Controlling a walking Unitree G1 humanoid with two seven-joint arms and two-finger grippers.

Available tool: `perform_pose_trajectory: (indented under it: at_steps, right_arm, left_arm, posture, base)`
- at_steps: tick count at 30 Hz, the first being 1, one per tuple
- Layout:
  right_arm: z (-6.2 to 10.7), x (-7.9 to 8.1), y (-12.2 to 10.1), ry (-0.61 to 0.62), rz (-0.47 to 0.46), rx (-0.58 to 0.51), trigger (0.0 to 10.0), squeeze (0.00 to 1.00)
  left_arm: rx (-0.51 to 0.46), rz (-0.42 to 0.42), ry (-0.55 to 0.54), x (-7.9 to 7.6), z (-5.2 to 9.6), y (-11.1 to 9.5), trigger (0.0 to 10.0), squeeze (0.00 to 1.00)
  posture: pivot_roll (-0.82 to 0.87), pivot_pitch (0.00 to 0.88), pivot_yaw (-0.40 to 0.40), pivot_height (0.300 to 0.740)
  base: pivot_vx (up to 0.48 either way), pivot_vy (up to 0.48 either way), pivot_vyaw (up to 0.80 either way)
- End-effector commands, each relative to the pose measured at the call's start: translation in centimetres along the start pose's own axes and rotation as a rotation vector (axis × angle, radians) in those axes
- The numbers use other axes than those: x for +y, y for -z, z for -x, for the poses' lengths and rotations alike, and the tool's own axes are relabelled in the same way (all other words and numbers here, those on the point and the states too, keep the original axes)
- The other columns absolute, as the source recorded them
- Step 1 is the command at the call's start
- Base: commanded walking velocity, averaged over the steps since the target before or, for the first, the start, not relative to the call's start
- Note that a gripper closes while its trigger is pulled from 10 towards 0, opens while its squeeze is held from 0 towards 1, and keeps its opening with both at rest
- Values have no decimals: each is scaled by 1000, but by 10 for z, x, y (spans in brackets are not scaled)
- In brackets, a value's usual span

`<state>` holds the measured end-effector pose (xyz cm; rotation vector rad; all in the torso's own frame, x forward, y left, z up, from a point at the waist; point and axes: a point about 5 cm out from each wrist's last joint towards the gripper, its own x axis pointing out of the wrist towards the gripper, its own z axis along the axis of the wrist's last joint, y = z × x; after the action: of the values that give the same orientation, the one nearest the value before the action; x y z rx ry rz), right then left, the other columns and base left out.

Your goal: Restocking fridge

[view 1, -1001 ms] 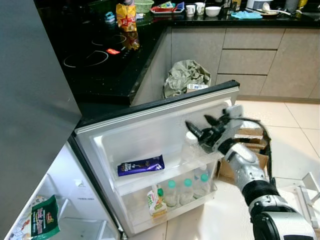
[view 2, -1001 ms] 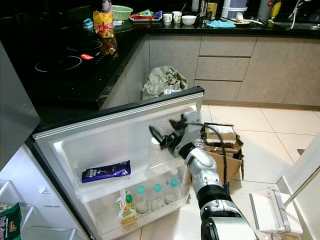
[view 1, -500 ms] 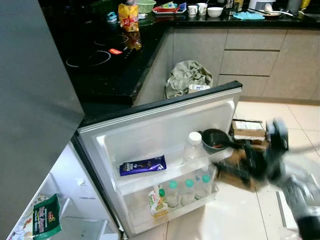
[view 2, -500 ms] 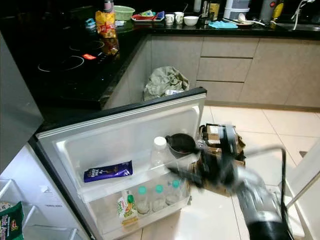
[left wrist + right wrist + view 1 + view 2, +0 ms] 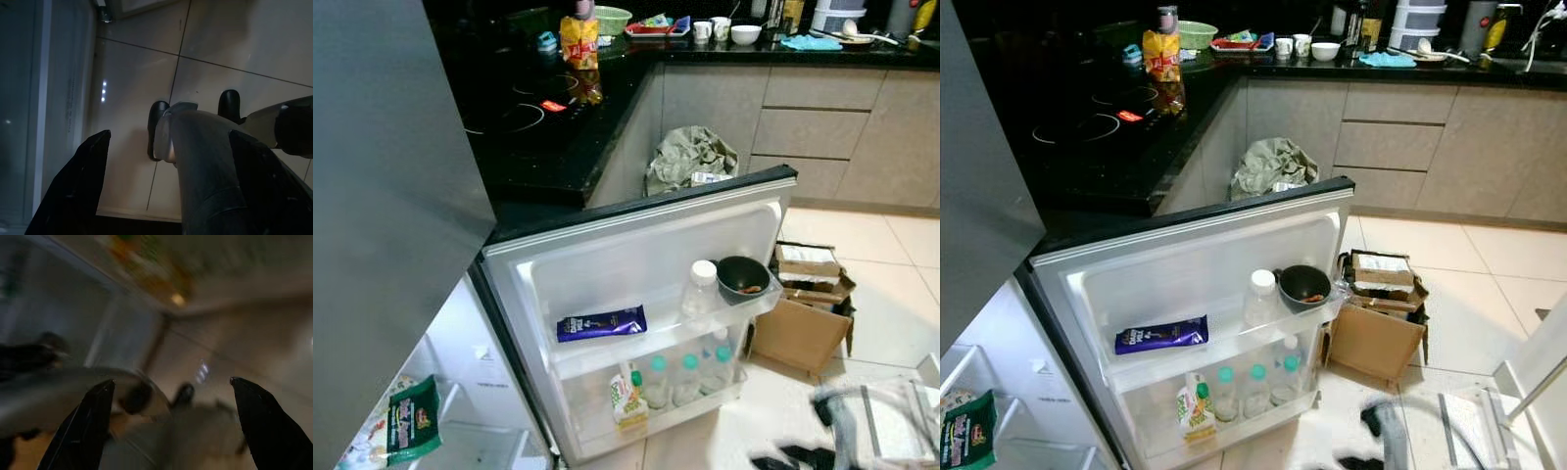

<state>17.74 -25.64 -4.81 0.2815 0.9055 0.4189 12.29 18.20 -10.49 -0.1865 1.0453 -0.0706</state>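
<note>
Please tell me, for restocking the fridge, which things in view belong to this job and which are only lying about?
Belong to the job:
- open fridge door
- dark bowl on its upper shelf
- clear bottle beside the bowl
- purple packet
- green-capped bottles on the lower shelf
- carton

Lying about:
- cardboard box on the floor
- crumpled bag by the cabinets
- yellow snack bag on the counter

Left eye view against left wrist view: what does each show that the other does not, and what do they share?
The left eye view has the open fridge door with a dark bowl, a clear bottle and a purple bar on its shelf. The left wrist view has the left gripper, jaws apart. Both have the pale tiled floor.
</note>
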Motion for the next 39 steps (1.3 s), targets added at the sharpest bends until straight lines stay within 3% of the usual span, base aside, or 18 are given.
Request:
perform_pose_trajectory:
  at_steps: [1,2,3,5,12,21,34,39]
  right_arm:
    - [1,-9,20,202,-60,35,10000,0]
    - [3,-11,31,283,-105,49,10000,0]
    - [3,-11,31,283,-105,49,10000,0]
    - [10,-15,54,431,-143,118,10000,0]
    - [13,-11,80,495,-137,207,10000,0]
    - [3,-9,71,525,-9,261,10000,0]
    - [1,-7,70,480,112,338,10000,0]
    - [0,-5,74,463,150,384,10000,0]
  left_arm:
    - [-5,16,0,-2,-1,-3,10000,0]
    - [-8,19,-3,-1,-1,-4,10000,0]
    - [-8,19,-3,-1,-1,-4,10000,0]
    - [-12,22,-5,-1,-2,-5,10000,0]
    - [-16,37,-21,1,-2,-7,10000,0]
    - [-4,56,-22,1,-1,-1,10000,0]
    - [-3,59,-12,-1,-1,-2,10000,0]
    - [-2,62,-11,-1,-1,-1,10000,0]
  posture:
    - [-95,0,0,740]
    - [-97,0,2,740]
    - [-97,0,2,740]
    - [-97,0,4,740]
    - [-80,0,1,740]
    - [-85,0,-6,740]
    - [-90,0,-13,740]
    - [-88,0,-15,740]
  base:
    - [0,0,0]
    - [0,0,0]
    - [0,0,0]
    - [0,0,0]
    - [0,0,0]
    - [0,0,0]
    - [0,-396,0]
    - [0,-447,729]
